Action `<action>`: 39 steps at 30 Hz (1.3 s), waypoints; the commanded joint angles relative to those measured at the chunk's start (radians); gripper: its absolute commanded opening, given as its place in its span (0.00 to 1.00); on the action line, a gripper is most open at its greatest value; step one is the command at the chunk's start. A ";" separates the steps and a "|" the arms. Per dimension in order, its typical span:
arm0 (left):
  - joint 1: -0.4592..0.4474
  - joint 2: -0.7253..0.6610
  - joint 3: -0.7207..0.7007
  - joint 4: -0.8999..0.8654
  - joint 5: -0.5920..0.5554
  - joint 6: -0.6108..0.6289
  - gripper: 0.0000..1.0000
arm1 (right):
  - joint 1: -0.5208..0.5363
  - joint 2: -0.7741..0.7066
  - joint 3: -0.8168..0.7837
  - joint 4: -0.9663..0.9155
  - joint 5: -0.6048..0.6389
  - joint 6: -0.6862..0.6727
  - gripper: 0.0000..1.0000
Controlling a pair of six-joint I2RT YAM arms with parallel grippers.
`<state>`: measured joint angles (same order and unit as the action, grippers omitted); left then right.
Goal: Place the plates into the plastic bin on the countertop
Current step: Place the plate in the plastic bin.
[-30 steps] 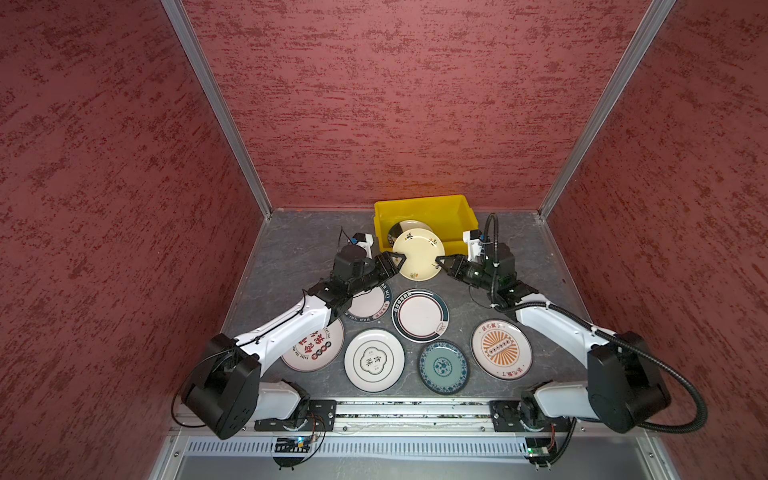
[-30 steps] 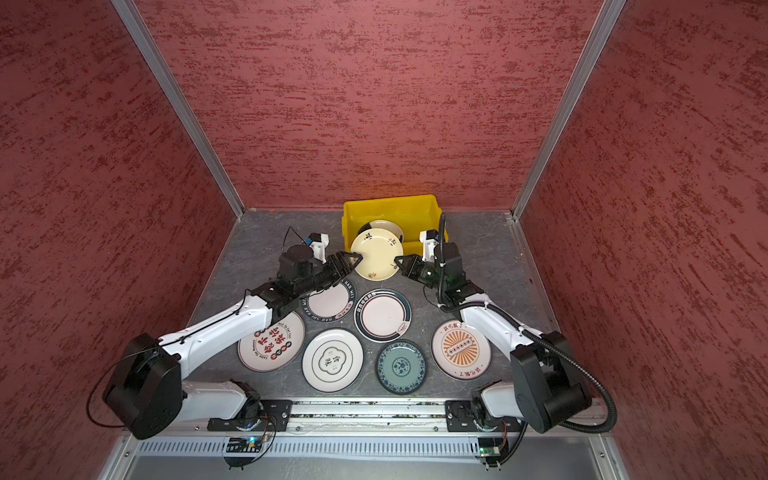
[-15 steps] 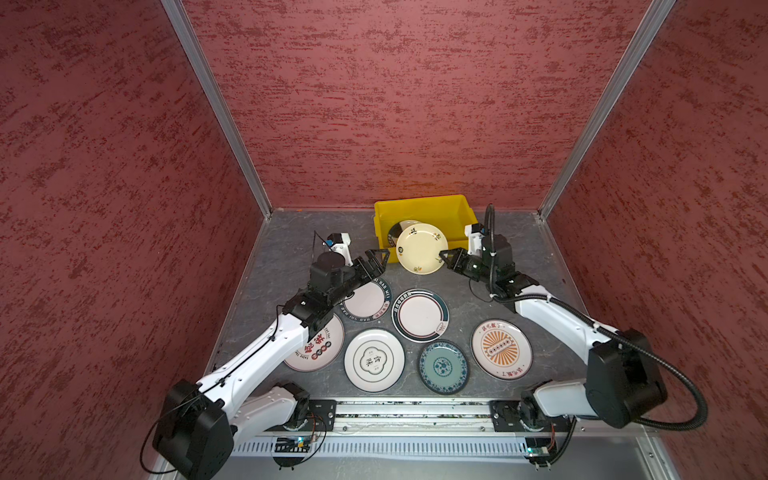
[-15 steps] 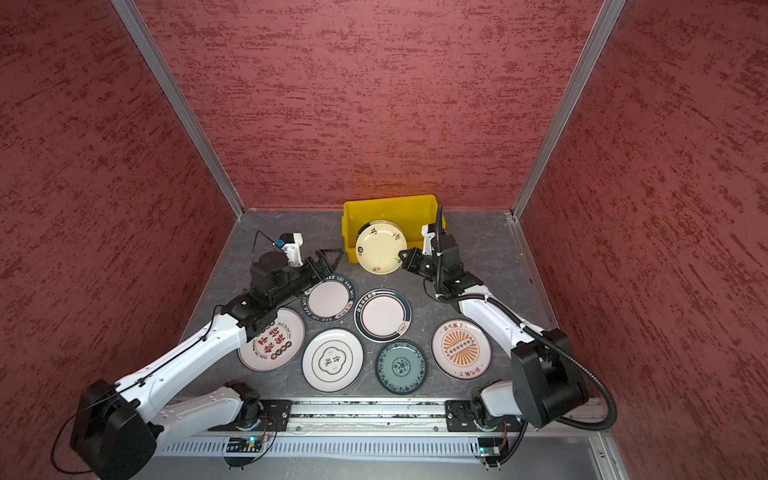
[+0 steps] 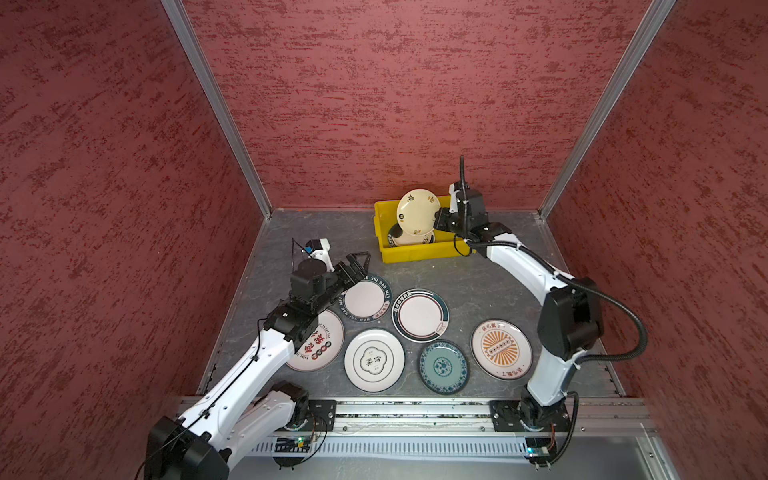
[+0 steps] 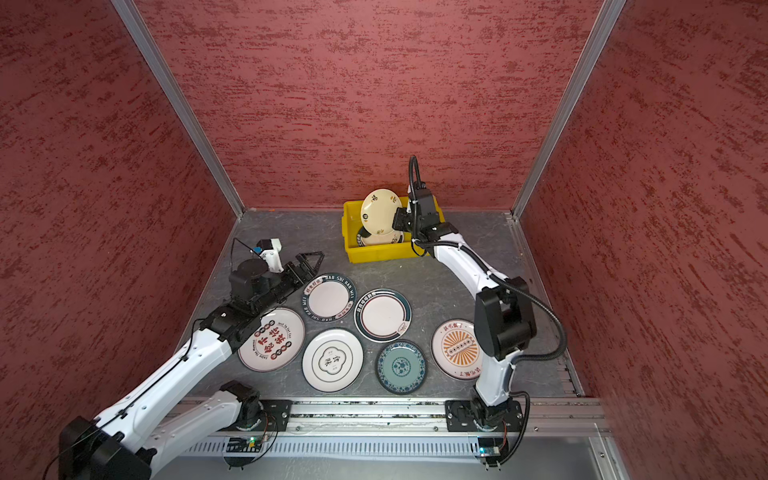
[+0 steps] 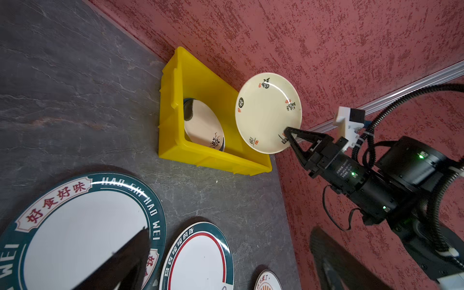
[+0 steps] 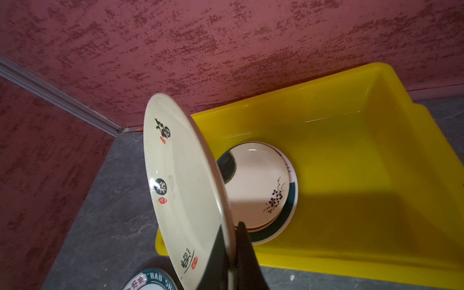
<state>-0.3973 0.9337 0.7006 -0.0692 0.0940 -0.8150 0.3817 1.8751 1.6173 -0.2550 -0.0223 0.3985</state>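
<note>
The right gripper [image 5: 436, 218] clamps the cream plate [image 5: 417, 212] by its rim, tilted above the yellow bin [image 5: 415, 254] at twelve o'clock on the countertop [image 5: 490, 282]; the left gripper [image 5: 358, 266] gapes empty near ten o'clock; six more plates [image 5: 374, 360] lie flat toward six

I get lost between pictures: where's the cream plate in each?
In a top view: cream plate tilted over the yellow bin.
In a top view: plate over bin likewise.
Left wrist: plate mid-picture, rim held by the right tool.
Right wrist: plate close up, nearly edge-on, before the bin.
Shared landmark: the yellow bin.
</note>
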 commanded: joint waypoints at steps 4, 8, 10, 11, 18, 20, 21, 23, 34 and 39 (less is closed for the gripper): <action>0.014 -0.026 -0.022 -0.036 -0.017 0.020 0.99 | 0.003 0.145 0.182 -0.156 0.107 -0.086 0.00; 0.020 -0.038 -0.033 -0.041 -0.026 0.022 0.99 | 0.003 0.225 0.251 -0.183 0.096 -0.083 0.00; 0.023 -0.043 -0.039 -0.042 -0.027 0.021 0.99 | 0.003 0.254 0.275 -0.190 0.110 -0.077 0.00; 0.024 -0.044 -0.041 -0.043 -0.027 0.022 0.99 | 0.003 0.267 0.282 -0.186 0.116 -0.073 0.00; 0.055 -0.068 -0.017 -0.115 -0.041 0.063 0.99 | 0.002 0.380 0.373 -0.227 0.114 -0.072 0.00; 0.064 -0.084 -0.019 -0.121 -0.045 0.067 1.00 | 0.002 0.415 0.407 -0.247 0.107 -0.069 0.00; 0.069 -0.090 -0.021 -0.122 -0.047 0.067 0.99 | 0.002 0.426 0.418 -0.253 0.103 -0.068 0.00; 0.079 -0.103 -0.028 -0.127 -0.048 0.066 0.99 | 0.002 0.446 0.435 -0.257 0.098 -0.063 0.00; 0.105 -0.105 -0.053 -0.120 -0.029 0.053 0.99 | 0.002 0.491 0.479 -0.277 0.073 -0.067 0.20; 0.107 -0.099 -0.050 -0.125 -0.029 0.060 0.99 | 0.003 0.488 0.484 -0.280 0.065 -0.070 0.31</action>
<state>-0.2966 0.8322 0.6548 -0.1883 0.0631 -0.7700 0.3813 2.3592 2.0674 -0.5259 0.0544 0.3374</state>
